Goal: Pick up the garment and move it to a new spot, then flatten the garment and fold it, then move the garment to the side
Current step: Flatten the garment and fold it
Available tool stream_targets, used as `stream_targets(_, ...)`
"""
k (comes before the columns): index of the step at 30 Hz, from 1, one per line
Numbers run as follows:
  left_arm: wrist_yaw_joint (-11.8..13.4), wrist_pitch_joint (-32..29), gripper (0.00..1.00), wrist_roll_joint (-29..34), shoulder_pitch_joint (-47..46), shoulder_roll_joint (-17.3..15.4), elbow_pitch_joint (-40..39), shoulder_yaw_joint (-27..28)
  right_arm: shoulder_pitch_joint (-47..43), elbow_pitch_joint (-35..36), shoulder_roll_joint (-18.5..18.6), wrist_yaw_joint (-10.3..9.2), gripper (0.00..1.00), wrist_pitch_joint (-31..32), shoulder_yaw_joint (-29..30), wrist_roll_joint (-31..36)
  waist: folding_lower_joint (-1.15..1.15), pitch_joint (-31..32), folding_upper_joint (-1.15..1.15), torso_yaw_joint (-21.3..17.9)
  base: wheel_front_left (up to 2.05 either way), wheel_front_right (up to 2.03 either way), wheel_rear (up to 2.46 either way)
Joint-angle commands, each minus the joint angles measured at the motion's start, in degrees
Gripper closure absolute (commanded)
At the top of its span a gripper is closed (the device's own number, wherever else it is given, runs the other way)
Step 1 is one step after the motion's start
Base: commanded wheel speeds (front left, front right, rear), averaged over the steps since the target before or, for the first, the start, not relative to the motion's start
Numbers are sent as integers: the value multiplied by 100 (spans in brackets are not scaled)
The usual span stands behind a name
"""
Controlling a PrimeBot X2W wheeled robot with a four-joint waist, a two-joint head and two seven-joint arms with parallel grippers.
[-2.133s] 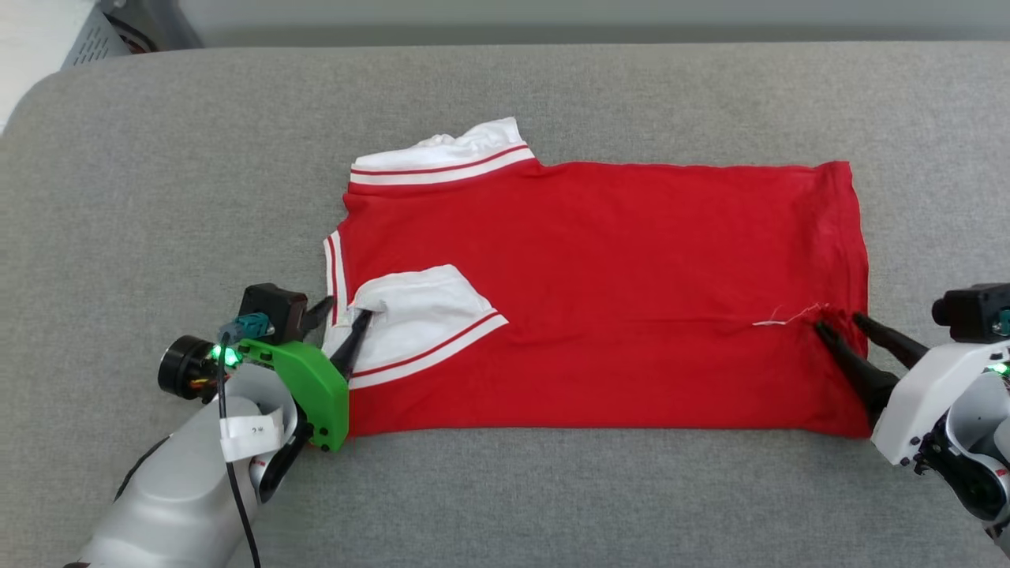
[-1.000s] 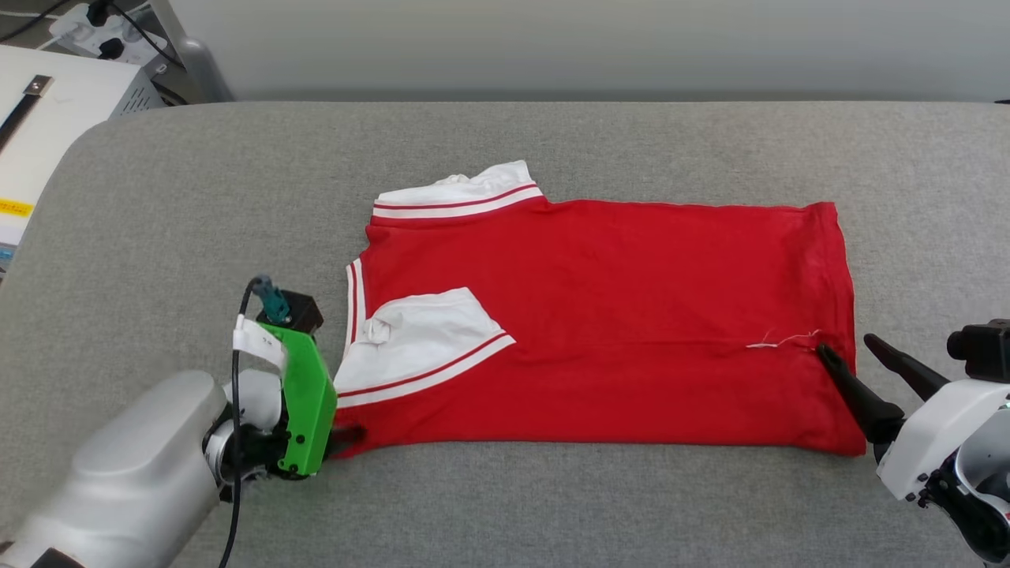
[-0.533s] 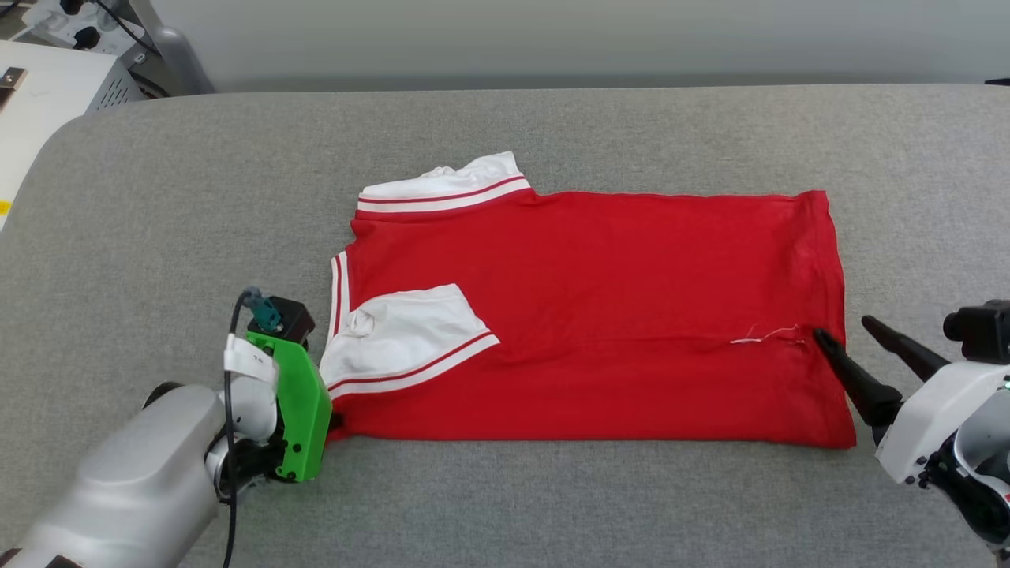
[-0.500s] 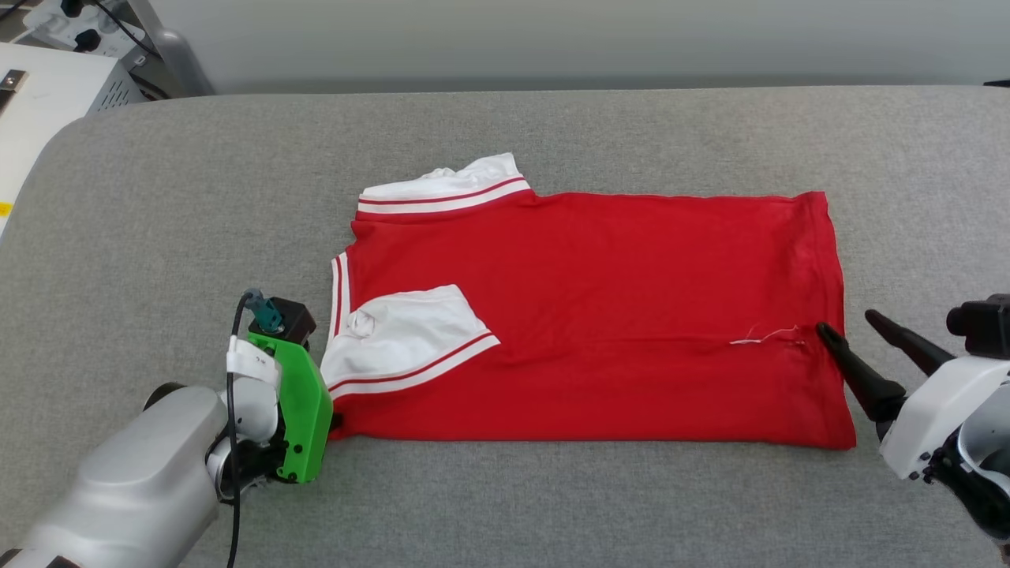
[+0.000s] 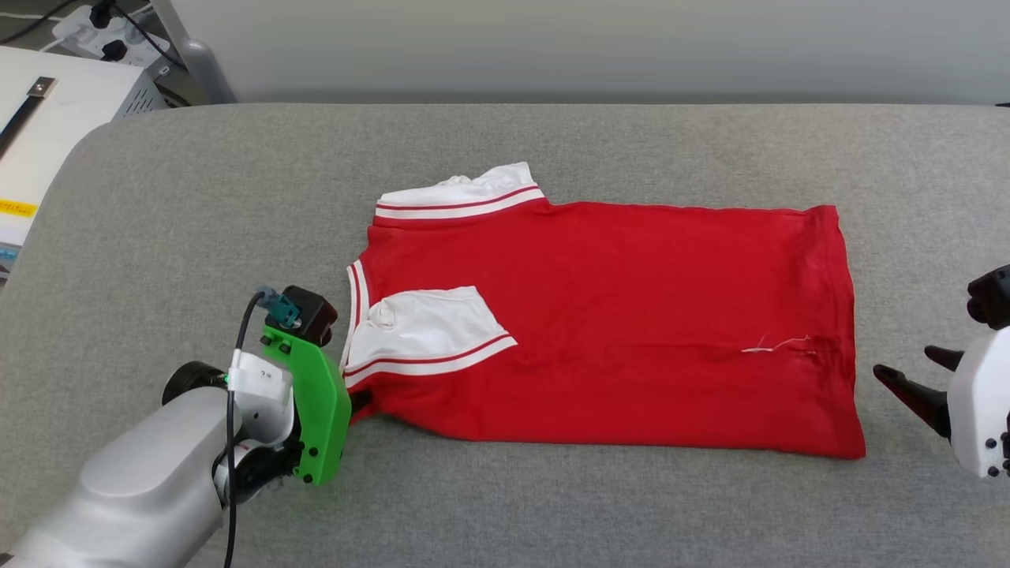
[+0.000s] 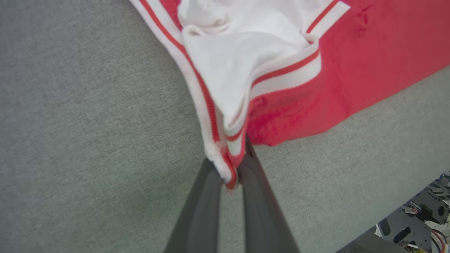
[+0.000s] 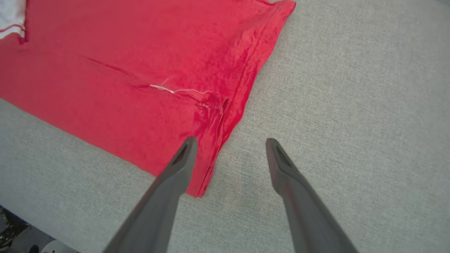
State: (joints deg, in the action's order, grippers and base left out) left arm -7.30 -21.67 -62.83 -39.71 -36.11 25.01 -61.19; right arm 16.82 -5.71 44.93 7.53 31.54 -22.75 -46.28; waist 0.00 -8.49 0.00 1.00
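The shirt (image 5: 615, 331) lies flat, plain red side up, already narrowed into a long strip. One white sleeve (image 5: 430, 335) is folded in on top of it, which keeps the outline tidy for the next fold. A loose white thread (image 5: 777, 345) trails near the hem end.

At the shirt's collar end, on the near corner, the left claw (image 6: 230, 174) is pinched tight on a bunch of striped trim and red cloth. That corner sits a little raised off the surface, probably so the end can be carried over or dragged.

Just off the shirt's hem end, the right claw (image 7: 231, 141) hangs wide and holds nothing. It looks placed to take the near hem corner, so that both ends would rise together and the strip would not twist.

The grey pad (image 5: 552, 513) spreads out from under the shirt on every side.
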Motion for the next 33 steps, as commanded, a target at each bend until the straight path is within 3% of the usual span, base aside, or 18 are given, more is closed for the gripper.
stream_targets(1, 40, 51, 100, 41, 78, -32, -66, 4, 52, -11, -13, -4, 0, 155, -18, -56, 0, -37, 0, 22, 0, 0, 0)
stream_targets(7, 133, 111, 100, 100, 42, -67, -284, 25, 71, -374, -338, -4, 0, 515, -70, -75, 0, -206, 0, 84, 0, 0, 0)
stream_targets(13, 190, 212, 100, 151, 3, -96, -386, 58, 110, -1260, -939, -4, 0, 279, -248, -62, 0, -463, 0, 139, 0, 0, 0)
stream_targets(17, 200, 263, 100, 150, 79, -122, -366, 43, 62, -1619, -1110, -4, 0, 205, -533, -86, 0, -489, 0, 128, 0, 0, 0)
stream_targets(20, 205, 315, 100, 105, 184, -141, -321, 44, 100, -1676, -1096, -4, 100, -42, -678, -116, 0, -414, 0, 92, 0, 0, 0)
stream_targets(27, 242, 534, 100, -58, 459, -227, -359, 132, 136, -1365, -737, -4, 100, -809, -726, -163, 0, 17, 0, 43, 0, 0, 0)
stream_targets(33, 424, 544, 100, -244, 799, -595, -944, 205, -458, -559, -292, -4, 100, -1051, -446, -263, 0, 360, 0, 44, 0, 0, 0)
